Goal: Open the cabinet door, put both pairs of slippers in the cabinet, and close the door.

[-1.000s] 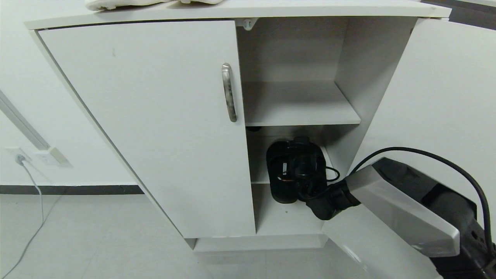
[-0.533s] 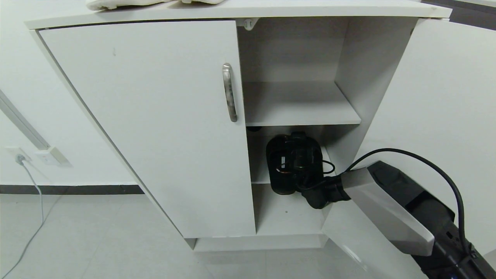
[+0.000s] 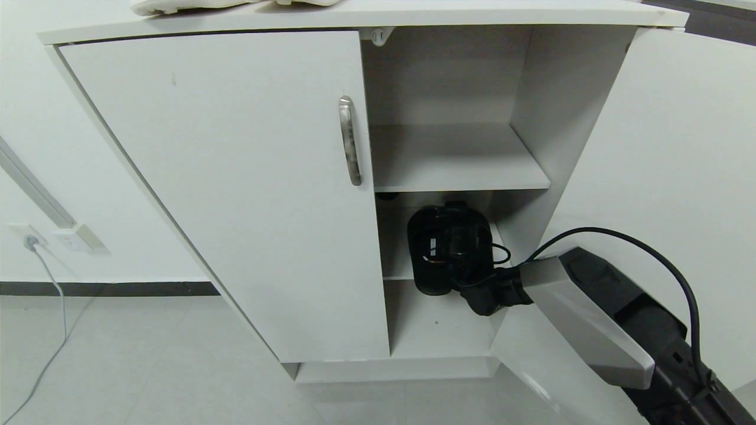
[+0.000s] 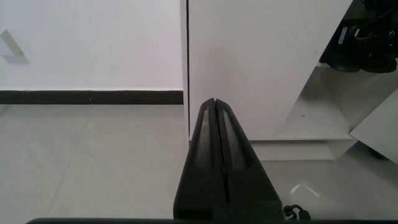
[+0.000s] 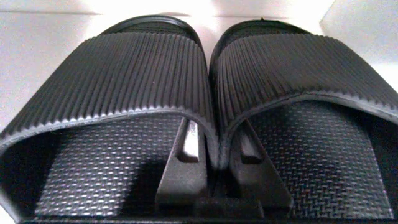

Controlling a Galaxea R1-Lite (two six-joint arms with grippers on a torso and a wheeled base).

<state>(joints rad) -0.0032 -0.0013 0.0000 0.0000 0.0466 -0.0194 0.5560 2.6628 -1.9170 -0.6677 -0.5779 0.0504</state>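
The right gripper (image 5: 215, 149) pinches the touching inner walls of the black slippers (image 3: 449, 254), so the pair travels as one, toes toward twelve o'clock, low inside the cabinet (image 3: 531, 88). The white slippers (image 3: 177, 5) lie on top, at eleven o'clock. The left gripper (image 4: 214, 109), pressed together, hangs outside the closed left door (image 3: 224, 177).

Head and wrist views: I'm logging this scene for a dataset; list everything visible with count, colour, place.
cabinet: one, white, against the wall.
left door: one, white, shut, metal handle.
right door: one, white, swung open.
black slippers: one pair, inside the cabinet under the shelf.
cream slippers: count unclear, on the cabinet top, cut off.
socket: one, white, low on the wall, grey cable plugged in.
left tool: one, black, shut, empty, over the floor.
right tool: one, black, shut on the black slippers.
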